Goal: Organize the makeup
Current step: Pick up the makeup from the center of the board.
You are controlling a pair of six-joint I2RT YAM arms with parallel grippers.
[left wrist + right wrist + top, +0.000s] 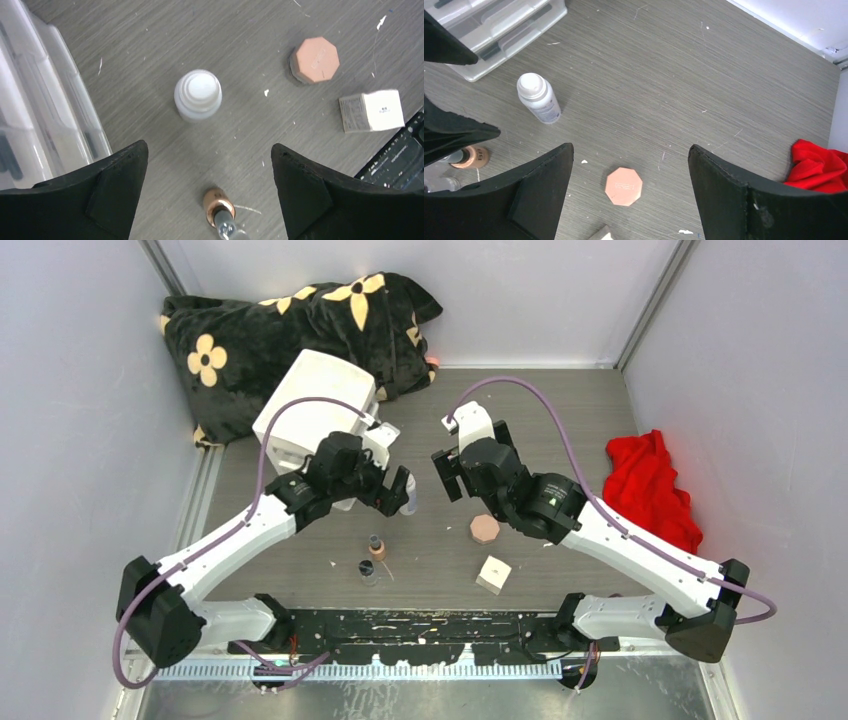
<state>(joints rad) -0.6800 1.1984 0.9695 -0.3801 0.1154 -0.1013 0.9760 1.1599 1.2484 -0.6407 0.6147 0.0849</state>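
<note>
My left gripper (396,490) (209,150) is open and empty, hovering just short of the upright white bottle (198,95) (411,504) (538,97). The tan dark-capped bottle (376,547) (218,201) (472,156) stands nearer the bases, with the small clear jar (368,572) (438,183) beside it. My right gripper (447,466) (630,150) is open and empty above the pink-brown octagonal compact (484,529) (623,186) (314,60). The white cube (493,574) (371,111) lies near the compact. A thin stick is in view.
The large white drawer box (315,410) (45,100) (499,25) stands at the back left, close to my left gripper. A black flowered blanket (300,330) lies behind it. A red cloth (650,485) (819,167) lies at the right.
</note>
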